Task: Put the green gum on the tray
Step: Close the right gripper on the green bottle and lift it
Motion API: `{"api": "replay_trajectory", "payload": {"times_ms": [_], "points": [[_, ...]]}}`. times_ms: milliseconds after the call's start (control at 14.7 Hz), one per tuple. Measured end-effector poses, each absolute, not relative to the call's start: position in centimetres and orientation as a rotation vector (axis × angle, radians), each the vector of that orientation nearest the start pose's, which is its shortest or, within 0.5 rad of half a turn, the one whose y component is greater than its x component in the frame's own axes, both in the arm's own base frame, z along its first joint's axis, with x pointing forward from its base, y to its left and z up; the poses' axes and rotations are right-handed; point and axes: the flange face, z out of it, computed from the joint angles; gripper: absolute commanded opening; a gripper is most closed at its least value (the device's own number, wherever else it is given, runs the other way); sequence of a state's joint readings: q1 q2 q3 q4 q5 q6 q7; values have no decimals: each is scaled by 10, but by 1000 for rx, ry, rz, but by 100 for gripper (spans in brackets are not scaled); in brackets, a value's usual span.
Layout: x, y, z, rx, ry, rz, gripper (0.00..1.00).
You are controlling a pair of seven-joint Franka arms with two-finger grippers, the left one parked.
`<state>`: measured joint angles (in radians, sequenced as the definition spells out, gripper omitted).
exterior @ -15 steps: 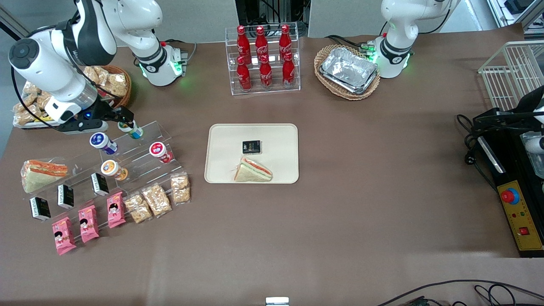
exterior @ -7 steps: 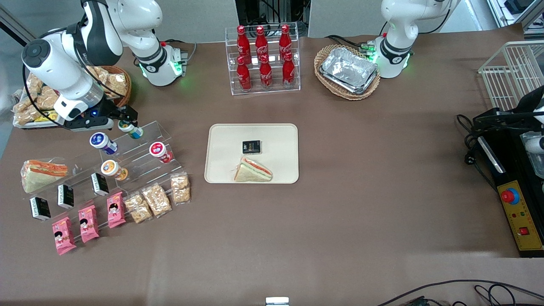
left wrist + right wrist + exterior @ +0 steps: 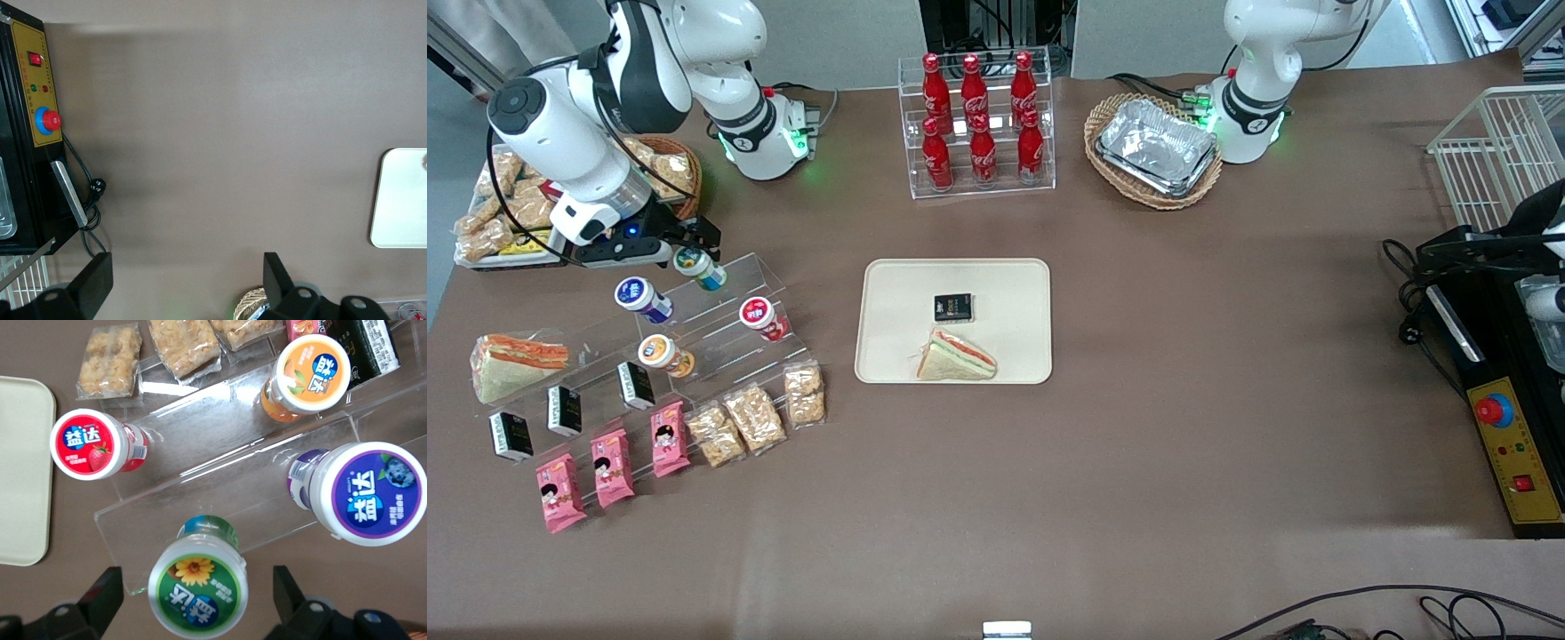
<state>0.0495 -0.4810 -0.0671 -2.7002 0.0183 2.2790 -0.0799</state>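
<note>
The green gum (image 3: 696, 268) is a small bottle with a white lid and green label, lying on the top step of a clear stepped stand (image 3: 734, 277). My gripper (image 3: 692, 240) hovers right over its lid, open. In the right wrist view the green gum (image 3: 198, 588) lies between the two dark fingers (image 3: 107, 593) with a gap on each side, and the gripper (image 3: 195, 581) touches nothing. The beige tray (image 3: 1014, 293) lies mid-table toward the parked arm's end from the stand, and its rim (image 3: 20, 467) also shows in the wrist view.
On the stand lie a blue-lidded bottle (image 3: 370, 493), a red-lidded one (image 3: 90, 445) and an orange one (image 3: 313, 370). A sandwich (image 3: 956, 356) and a black packet (image 3: 952, 308) sit on the tray. Snack packs (image 3: 751, 416) lie nearer the front camera. A cola rack (image 3: 978, 124) stands at the back.
The working arm has moved down and a little sideways, so the gum's lid shows more fully under the fingers. The gum has not moved.
</note>
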Motion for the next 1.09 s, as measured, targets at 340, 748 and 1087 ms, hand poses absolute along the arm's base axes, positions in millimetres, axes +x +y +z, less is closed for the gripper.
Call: {"api": "replay_trajectory", "payload": {"times_ms": [340, 748, 1087], "points": [[373, -5, 376, -3096, -89, -102, 49], [373, -5, 376, -3097, -87, -102, 35], [379, -4, 389, -3096, -90, -101, 35]]}}
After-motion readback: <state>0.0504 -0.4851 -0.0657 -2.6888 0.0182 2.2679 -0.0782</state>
